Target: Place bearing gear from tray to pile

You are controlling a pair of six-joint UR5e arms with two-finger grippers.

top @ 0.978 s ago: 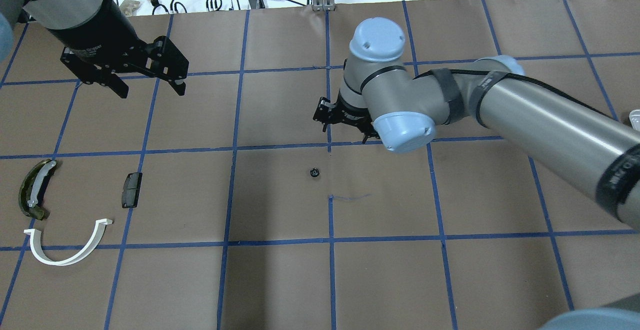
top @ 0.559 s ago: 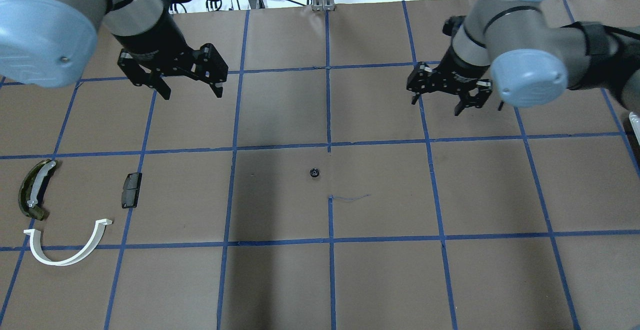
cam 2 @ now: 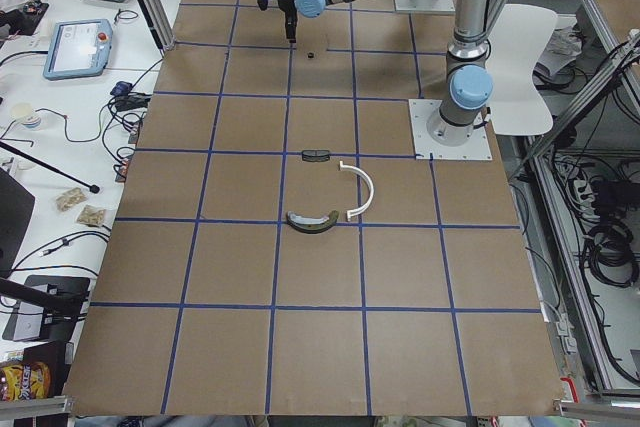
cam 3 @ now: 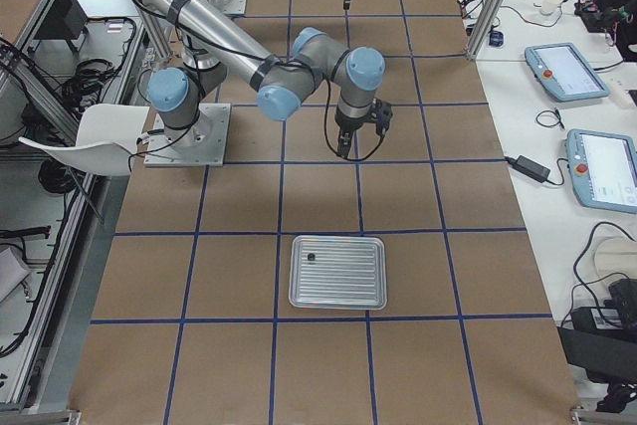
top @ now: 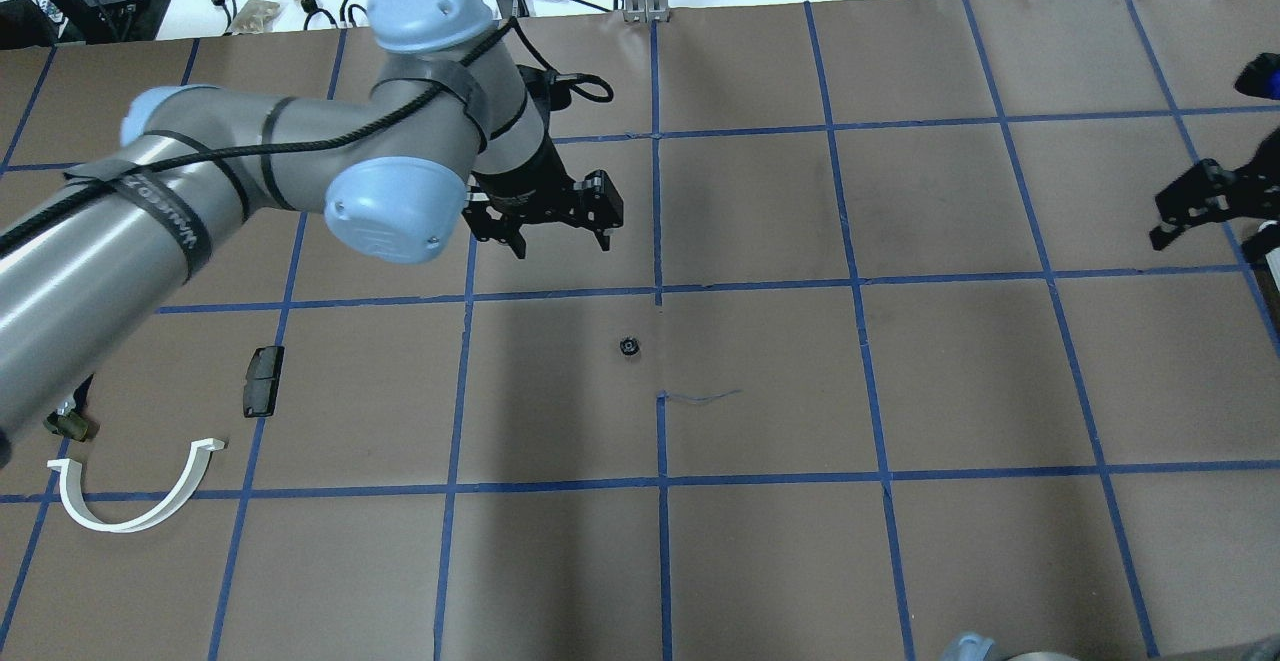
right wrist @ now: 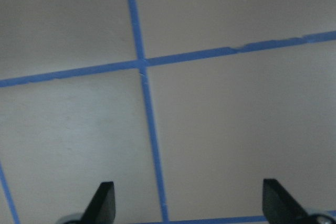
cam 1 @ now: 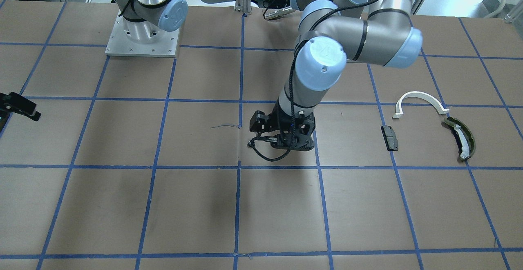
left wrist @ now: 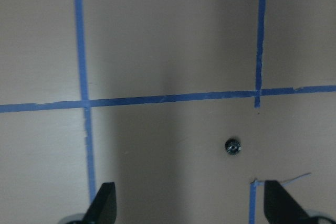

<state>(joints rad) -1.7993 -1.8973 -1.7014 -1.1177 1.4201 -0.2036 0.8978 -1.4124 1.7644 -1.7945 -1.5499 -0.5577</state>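
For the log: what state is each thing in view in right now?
Left gripper: open, empty.
Right gripper: open, empty.
Bearing gear: loose on the table, ungripped.
Tray: holds one small dark part.
White half-ring: lying flat, untouched.
Dark block: lying flat, untouched.
Olive curved piece: lying flat, untouched.

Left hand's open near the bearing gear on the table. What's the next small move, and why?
Probably nudge the left hand over the bearing gear to centre it: the wrist view shows the gear off-centre, nearer one finger and ahead of the open fingertips.
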